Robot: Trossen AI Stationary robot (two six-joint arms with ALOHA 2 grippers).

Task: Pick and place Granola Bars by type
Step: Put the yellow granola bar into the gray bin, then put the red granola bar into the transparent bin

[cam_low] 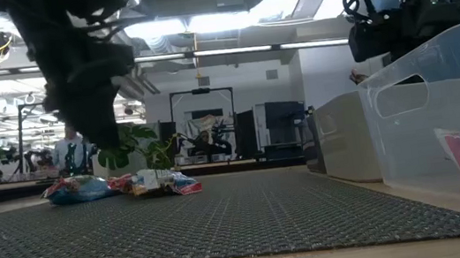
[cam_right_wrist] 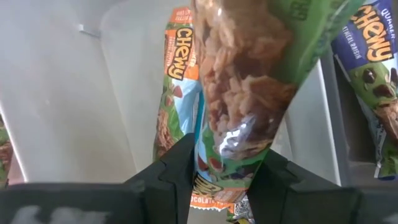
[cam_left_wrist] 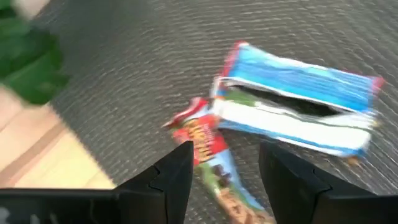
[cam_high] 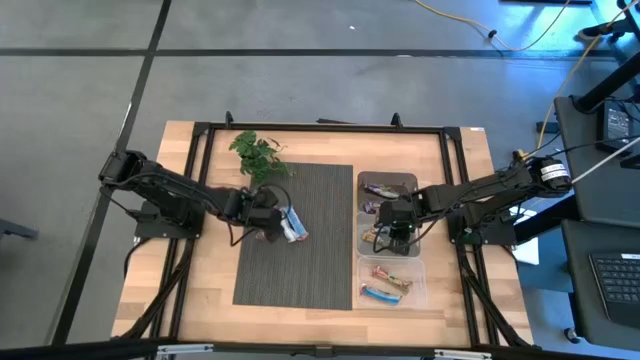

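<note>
A small heap of granola bars [cam_high: 291, 228] in blue, white and red wrappers lies on the dark woven mat [cam_high: 310, 260]. My left gripper [cam_high: 268, 214] is open just above the heap. In the left wrist view its fingers stand either side of a red-and-blue bar [cam_left_wrist: 208, 149], with blue-white bars [cam_left_wrist: 298, 102] beyond it. My right gripper [cam_high: 396, 228] hangs over the middle grey bin [cam_high: 392, 246] at the table's right, shut on an orange-and-green granola bar [cam_right_wrist: 242, 87]. Another orange bar [cam_right_wrist: 176, 87] lies in that bin. My right gripper pinches one end of the orange-and-green bar [cam_right_wrist: 225, 163] between its two fingers, coming from above and pointing steeply down. The bar sticks up from the fingertips toward the wrist camera, over the bin's inside and clear of the mat.
Three bins, only the near one clear, stand in a row along the mat's right side: the far one [cam_high: 387, 186] holds dark-wrapped bars, the near one [cam_high: 392, 283] holds blue-red ones. A green leafy sprig [cam_high: 258, 155] lies at the mat's far left corner. The near part of the mat is bare.
</note>
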